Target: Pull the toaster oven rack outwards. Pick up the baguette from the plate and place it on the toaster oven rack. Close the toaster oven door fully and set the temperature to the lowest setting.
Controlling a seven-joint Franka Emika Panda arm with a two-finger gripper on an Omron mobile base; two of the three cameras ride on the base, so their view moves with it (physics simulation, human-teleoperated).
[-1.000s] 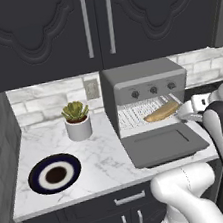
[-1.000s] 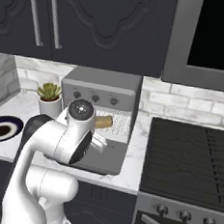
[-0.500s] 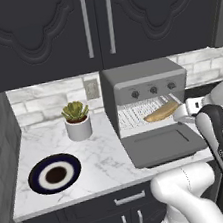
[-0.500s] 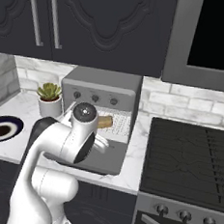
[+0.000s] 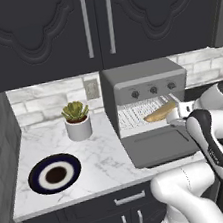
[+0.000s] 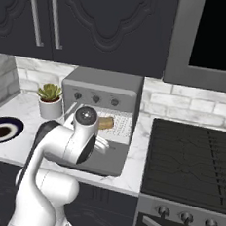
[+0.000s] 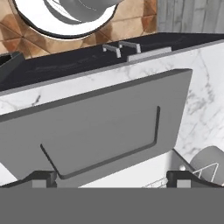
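1. Left base view: one toaster oven stands on the desk with its one toaster oven door folded down flat. The single baguette lies on the pulled-out toaster oven rack, and the one plate sits bare, well apart at the left. Three knobs line the upper panel, and one potted plant stands between plate and oven. The arm hangs at the door's right side.

2. Right base view: the same oven, with the baguette's end peeking past the arm's round joint. A dark stove sits just beside the oven.

3. Hand view: the gripper has its fingers spread wide, holding nothing, looking down on the open door; two cabinet handles show beyond the desk edge.

4. Likely risks: with the rack drawn out, swinging the door up may jam against the rack's front edge or nudge the baguette. A lift from the door's side instead of its handle could slip, leaving the door ajar. The closely spaced knobs invite turning the wrong one.
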